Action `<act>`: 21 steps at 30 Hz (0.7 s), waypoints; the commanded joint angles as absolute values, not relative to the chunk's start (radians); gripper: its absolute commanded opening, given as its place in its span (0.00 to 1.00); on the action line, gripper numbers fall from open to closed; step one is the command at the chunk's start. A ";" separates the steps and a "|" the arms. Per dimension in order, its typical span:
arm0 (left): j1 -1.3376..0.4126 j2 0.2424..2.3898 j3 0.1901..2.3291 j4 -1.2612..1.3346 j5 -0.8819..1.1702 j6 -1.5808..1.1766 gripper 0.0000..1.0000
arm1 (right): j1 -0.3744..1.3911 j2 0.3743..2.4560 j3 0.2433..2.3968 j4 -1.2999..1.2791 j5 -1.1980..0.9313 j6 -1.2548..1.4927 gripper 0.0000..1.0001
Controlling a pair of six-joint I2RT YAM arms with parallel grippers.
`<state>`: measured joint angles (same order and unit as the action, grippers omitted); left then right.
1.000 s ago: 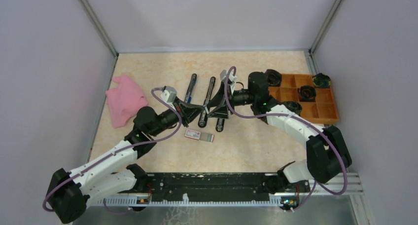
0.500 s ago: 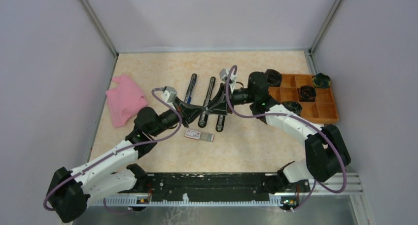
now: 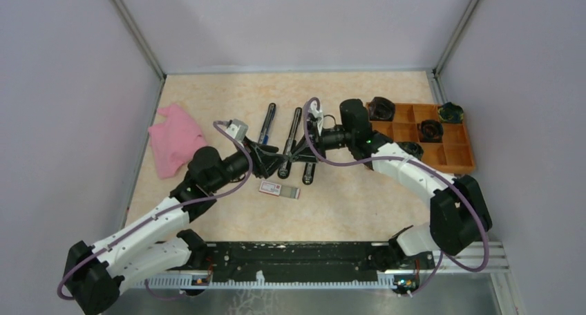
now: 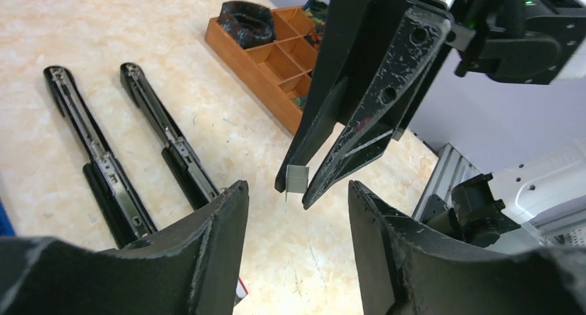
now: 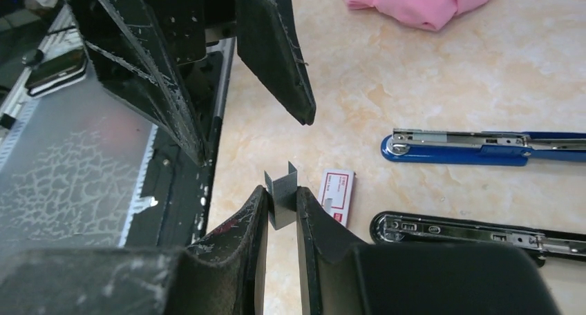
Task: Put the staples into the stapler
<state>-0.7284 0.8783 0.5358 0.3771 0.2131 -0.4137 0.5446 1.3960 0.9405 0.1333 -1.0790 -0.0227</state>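
The right gripper (image 5: 281,206) pinches the staple strip (image 5: 282,191) by its flat sides, in mid-air at the centre of the right wrist view. The left gripper (image 5: 254,137) stands released opposite it. The strip seems light, thin and easily broken, so a gentle side grip suits.

Blue stapler (image 5: 449,153) and black stapler (image 5: 449,226) are cut off at the right edge of the right wrist view, pink cloth (image 5: 421,1) at its top edge; staple box (image 5: 336,194) is partly hidden behind right gripper (image 5: 281,196).

Overhead looks down — close wrist cameras face across shared staple strip (image 4: 298,179)
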 commanded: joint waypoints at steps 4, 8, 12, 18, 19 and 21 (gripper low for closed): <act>-0.726 0.903 0.688 0.084 0.167 -0.422 0.65 | 0.606 1.364 1.053 -0.144 -0.933 -0.284 0.16; -0.725 0.910 0.735 -0.008 0.167 -0.353 0.68 | 0.609 1.384 1.089 -0.235 -0.928 -0.341 0.16; -0.725 0.940 0.783 -0.077 0.229 -0.312 0.68 | 0.611 1.391 1.121 -0.306 -0.931 -0.394 0.16; -0.724 0.985 0.835 -0.132 0.290 -0.285 0.60 | 0.612 1.396 1.140 -0.348 -0.949 -0.431 0.16; -0.725 0.989 0.839 -0.133 0.295 -0.282 0.59 | 0.613 1.398 1.142 -0.353 -0.951 -0.434 0.16; -0.724 0.998 0.848 -0.134 0.306 -0.279 0.57 | 0.613 1.403 1.146 -0.361 -0.954 -0.438 0.16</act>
<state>-0.7280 0.9882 0.8040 -0.1032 0.2543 -0.3157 0.6067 1.3956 1.0843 -0.3389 -0.9291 -0.3923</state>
